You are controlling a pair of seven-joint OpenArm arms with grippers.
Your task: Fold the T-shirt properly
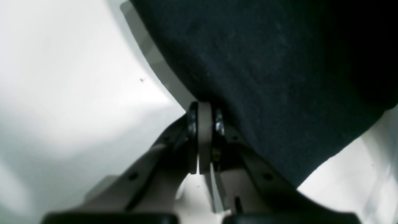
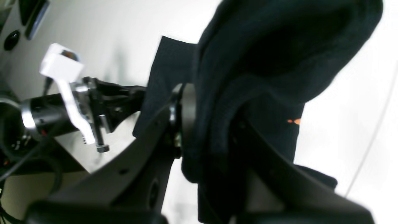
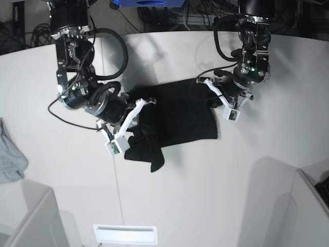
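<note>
The black T-shirt (image 3: pixel 177 116) lies partly folded in the middle of the white table (image 3: pixel 205 180), with a bunched lump at its near left corner. In the base view my right gripper (image 3: pixel 144 105) is at the shirt's left side. The right wrist view shows the right gripper (image 2: pixel 202 124) shut on a thick roll of the T-shirt (image 2: pixel 267 49), where a speck of orange print (image 2: pixel 293 121) shows. At the shirt's far right corner, my left gripper (image 3: pixel 206 86) has its jaws pressed together. In the left wrist view the left gripper (image 1: pixel 203 107) pinches the T-shirt (image 1: pixel 273 77) at its edge.
A light grey cloth (image 3: pixel 10 159) lies at the table's left edge. White panels stand at the near left (image 3: pixel 31 216) and near right (image 3: pixel 288 200). A white slot (image 3: pixel 125 234) sits at the front edge. Cables hang behind the table.
</note>
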